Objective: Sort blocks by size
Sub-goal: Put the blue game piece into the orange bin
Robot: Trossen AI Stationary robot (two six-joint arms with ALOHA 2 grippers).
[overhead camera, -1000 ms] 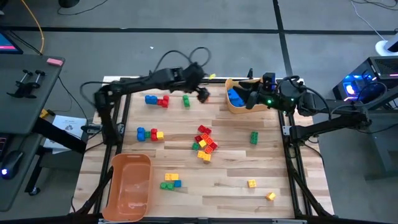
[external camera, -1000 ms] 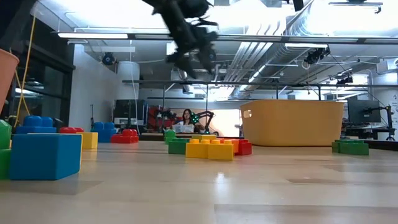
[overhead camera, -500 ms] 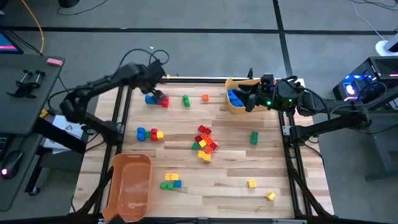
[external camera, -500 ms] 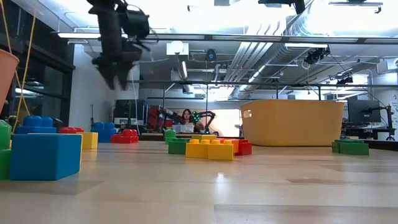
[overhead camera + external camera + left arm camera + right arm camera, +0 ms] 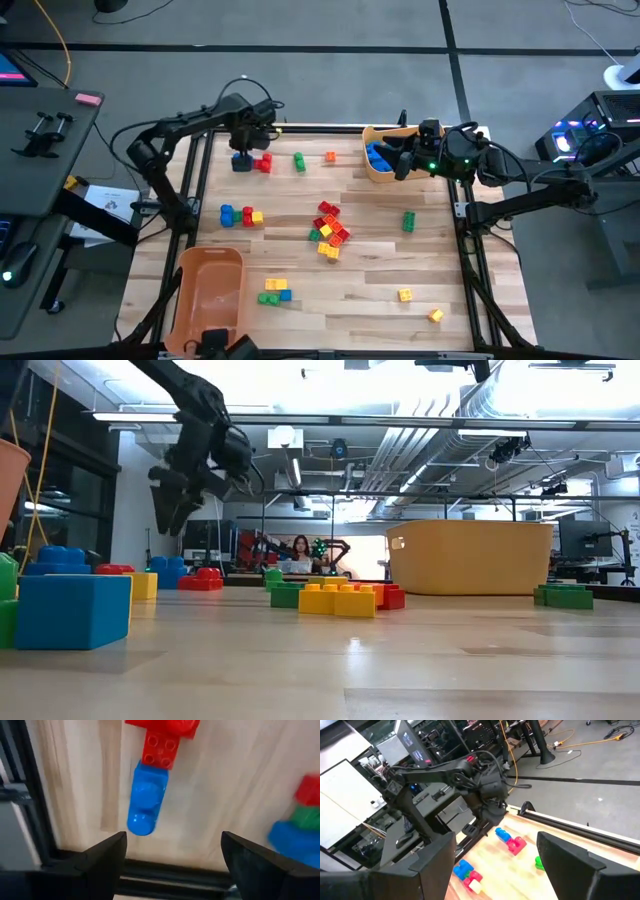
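The left tool (image 5: 243,152), fingers spread wide and empty, hangs over the blue block (image 5: 146,804) touching a red block (image 5: 159,750) at the desk's (image 5: 380,270) far edge, apparently lining up a pick, which calls for descending squarely; the right tool (image 5: 400,160) waits open over the tan bin (image 5: 385,176).
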